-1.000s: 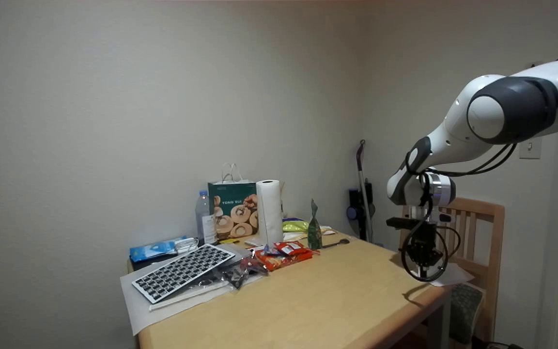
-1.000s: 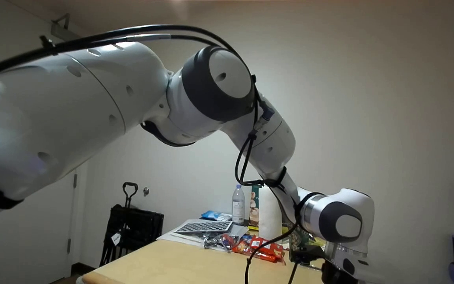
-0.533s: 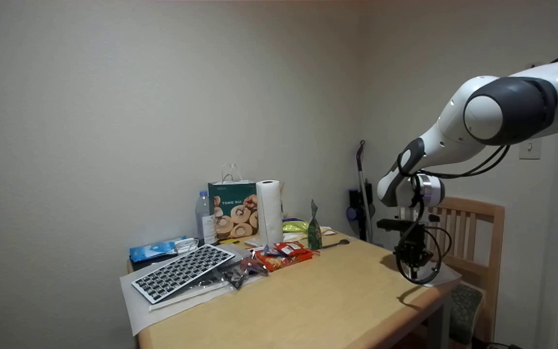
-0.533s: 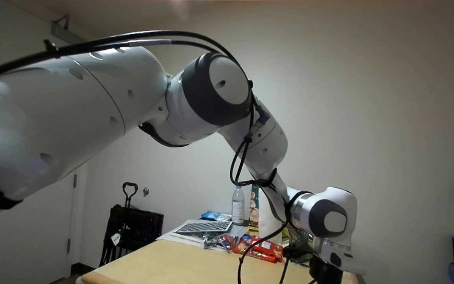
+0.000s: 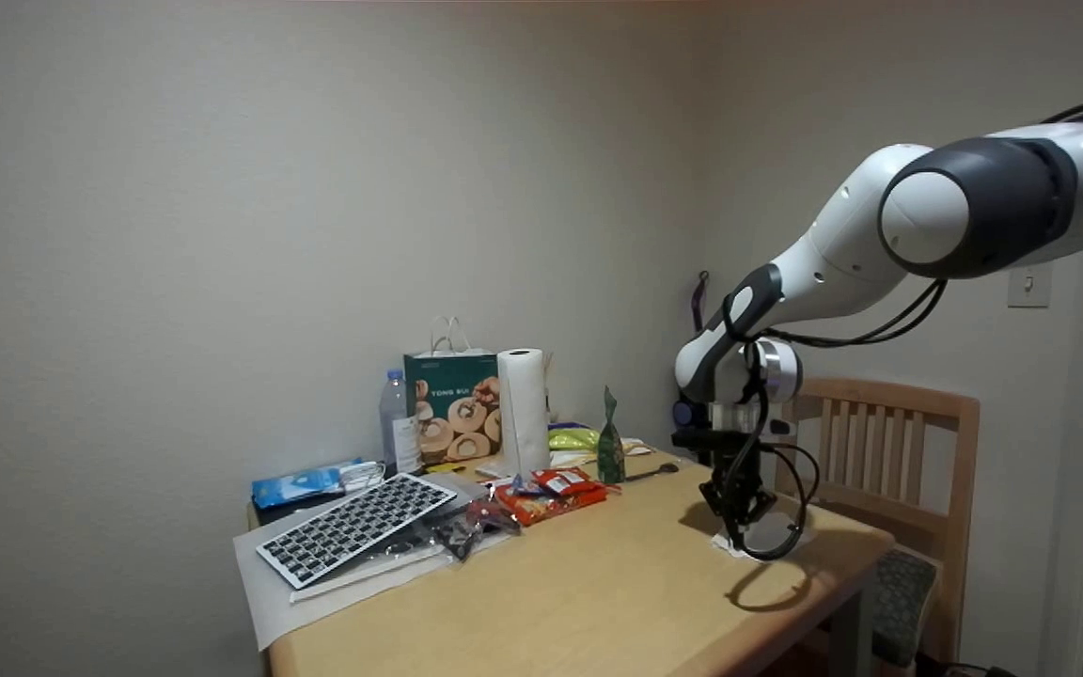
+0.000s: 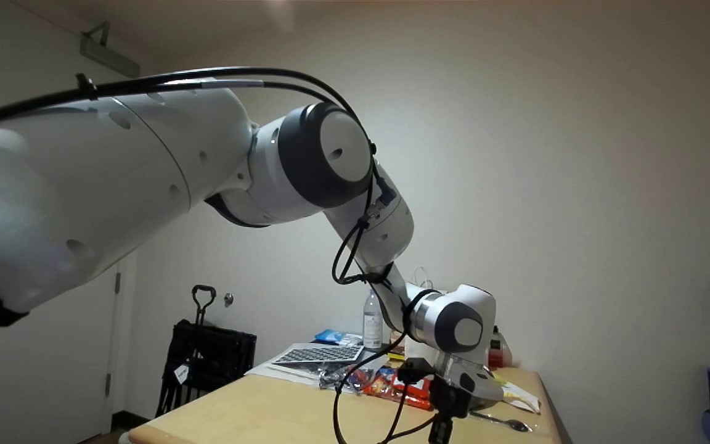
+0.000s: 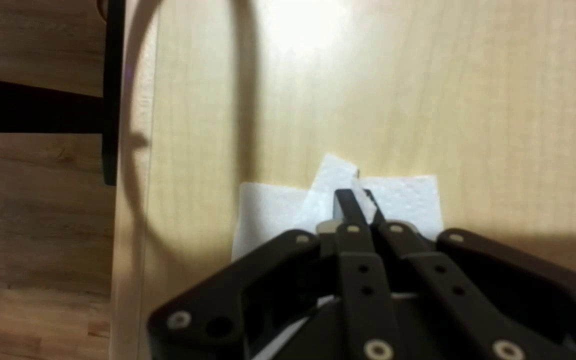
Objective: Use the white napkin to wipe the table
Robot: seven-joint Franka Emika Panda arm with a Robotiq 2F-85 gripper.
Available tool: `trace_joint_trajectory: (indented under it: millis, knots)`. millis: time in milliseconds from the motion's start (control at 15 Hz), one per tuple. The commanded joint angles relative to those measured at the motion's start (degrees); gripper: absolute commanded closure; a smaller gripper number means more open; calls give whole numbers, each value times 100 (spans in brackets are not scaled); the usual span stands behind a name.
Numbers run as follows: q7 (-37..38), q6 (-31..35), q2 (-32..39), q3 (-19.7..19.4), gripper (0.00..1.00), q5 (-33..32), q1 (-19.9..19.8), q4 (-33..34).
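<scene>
"What is counted?"
"One light tan wooden worktop (image 5: 579, 583), one upright white paper-towel roll (image 5: 524, 411), one clear plastic blue-capped bottle (image 5: 398, 423), one folded white paper-like napkin (image 7: 315, 199)."
"And how is the napkin held?"
"Its raised fold is pinched by the black two-fingered tool (image 7: 359, 196); its dimpled, straight-edged sides (faintly blurred) are laid flat on the worktop, near one edge."

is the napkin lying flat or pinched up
Pinched up near its middle: in the wrist view the pincer is shut on a fold of the napkin, whose flatter sides spread over the table.
</scene>
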Motion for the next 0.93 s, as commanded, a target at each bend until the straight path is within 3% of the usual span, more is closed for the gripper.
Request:
trace_joint_trajectory:
  millis: [0, 200, 467, 533, 600, 867]
  knots:
    - [-40, -26, 21, -35, 100, 23, -1, 32]
    - [-842, -431, 148, 401, 100, 316, -227, 169]
    - [-1561, -1052, 288, 643, 100, 469, -186, 402]
    - [-1685, -1229, 312, 644, 100, 456, -169, 456]
    - [-1317, -948, 212, 443, 100, 418, 12, 309]
    - [-1338, -984, 234, 402, 98, 402, 64, 349]
